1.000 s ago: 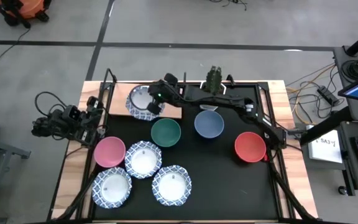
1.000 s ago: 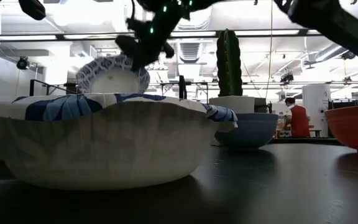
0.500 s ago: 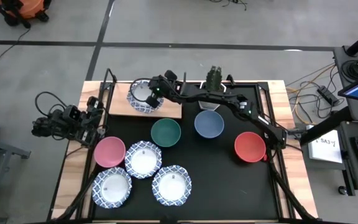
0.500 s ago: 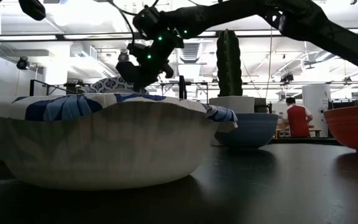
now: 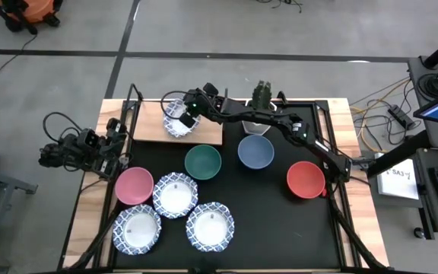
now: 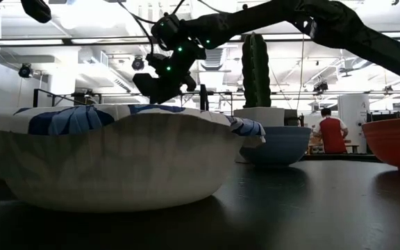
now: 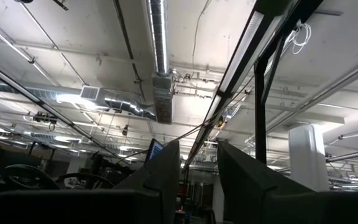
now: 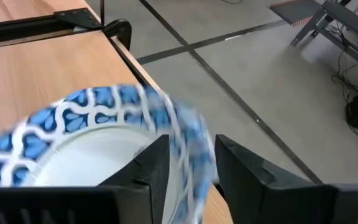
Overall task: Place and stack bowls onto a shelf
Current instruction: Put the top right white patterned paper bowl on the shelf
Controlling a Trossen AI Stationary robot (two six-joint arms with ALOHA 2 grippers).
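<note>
The right gripper (image 5: 186,119) has lowered a blue-patterned bowl (image 5: 177,122) onto the shelf (image 5: 204,135) at the far left, fingers still pinching its rim. Seven bowls remain on the tabletop (image 5: 265,205). Left gripper (image 5: 120,141) waits left, narrowly parted.

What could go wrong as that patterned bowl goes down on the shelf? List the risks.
1. The right gripper pinches the patterned bowl by its rim only, so it may tip or slip on release.
2. The bowl sits near the shelf's far edge, beside the black frame; it could slide off.
3. The arm reaches past the cactus pot, so pulling back may knock it.
</note>
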